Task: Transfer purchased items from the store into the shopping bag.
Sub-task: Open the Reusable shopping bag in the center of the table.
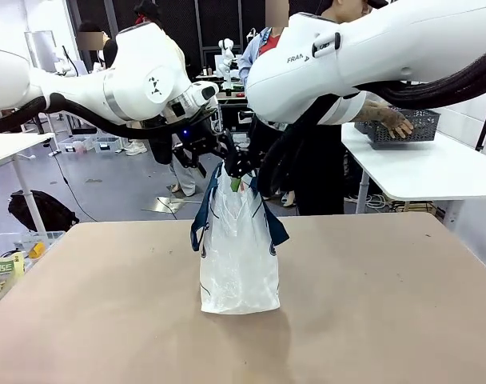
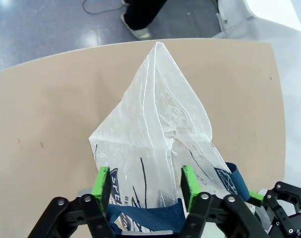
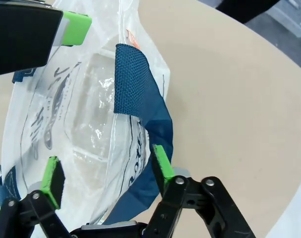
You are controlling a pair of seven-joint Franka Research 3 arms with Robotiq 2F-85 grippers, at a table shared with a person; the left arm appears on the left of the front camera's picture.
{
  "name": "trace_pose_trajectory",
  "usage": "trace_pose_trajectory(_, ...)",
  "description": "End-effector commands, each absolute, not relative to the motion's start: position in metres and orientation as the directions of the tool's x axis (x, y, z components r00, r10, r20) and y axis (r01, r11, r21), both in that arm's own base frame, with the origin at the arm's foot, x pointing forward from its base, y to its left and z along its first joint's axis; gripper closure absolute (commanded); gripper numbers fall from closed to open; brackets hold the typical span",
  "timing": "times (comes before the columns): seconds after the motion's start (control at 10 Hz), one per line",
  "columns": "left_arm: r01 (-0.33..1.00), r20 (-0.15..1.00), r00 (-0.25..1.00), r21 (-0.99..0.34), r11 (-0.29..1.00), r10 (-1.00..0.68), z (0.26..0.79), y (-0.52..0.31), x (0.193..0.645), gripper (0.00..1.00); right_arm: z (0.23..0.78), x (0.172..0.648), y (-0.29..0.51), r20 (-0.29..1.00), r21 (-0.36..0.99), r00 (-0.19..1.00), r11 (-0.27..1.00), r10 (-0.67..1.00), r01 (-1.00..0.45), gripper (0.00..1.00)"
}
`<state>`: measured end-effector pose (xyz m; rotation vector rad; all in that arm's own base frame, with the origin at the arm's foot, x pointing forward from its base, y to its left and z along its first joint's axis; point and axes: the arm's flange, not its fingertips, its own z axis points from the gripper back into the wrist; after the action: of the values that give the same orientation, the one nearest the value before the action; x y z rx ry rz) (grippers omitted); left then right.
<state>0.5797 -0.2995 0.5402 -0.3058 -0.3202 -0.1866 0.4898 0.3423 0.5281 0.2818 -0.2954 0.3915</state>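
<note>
I reckon I'm opening the shopping bag point(image 1: 239, 256): its rim sits between the unclenched jaws of left gripper point(image 2: 145, 183) and right gripper point(image 3: 107, 168), so pinch next.

Obstacles: bag point(image 1: 239, 256) upright at the middle of the table point(image 1: 387, 304), its mouth crowded by the left gripper point(image 2: 145, 186) and right gripper point(image 3: 108, 173), each with jaws apart astride the rim, and blue straps hanging down the bag's sides from the rim; left arm point(image 1: 139, 80) and right arm point(image 1: 347, 56) meet overhead and close the way in from above. Free room: open table to the left, right and near side of the bag. Far edge: a person point(image 1: 323, 176) stands there, behind the bag, blocking that side.
</note>
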Motion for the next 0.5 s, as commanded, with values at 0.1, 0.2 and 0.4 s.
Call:
trace_pose_trajectory(0.1,0.23,0.321,0.936,-0.241,0.943,-0.147,0.5439,-0.3025,0.5859,0.97,0.5286,0.4934,0.3479,0.327,0.19,0.888,0.898,0.323,-0.396,0.82)
trace_pose_trajectory(0.2,0.228,0.319,0.937,-0.242,0.943,-0.145,0.5439,-0.3026,0.5859,1.0,0.529,0.4931,0.3476,0.326,0.187,0.889,0.9,0.322,-0.394,1.0)
trace_pose_trajectory(0.4,0.221,0.313,0.939,-0.236,0.946,-0.141,0.5443,-0.303,0.586,1.0,0.5296,0.4935,0.3454,0.323,0.179,0.894,0.907,0.311,-0.38,1.0)
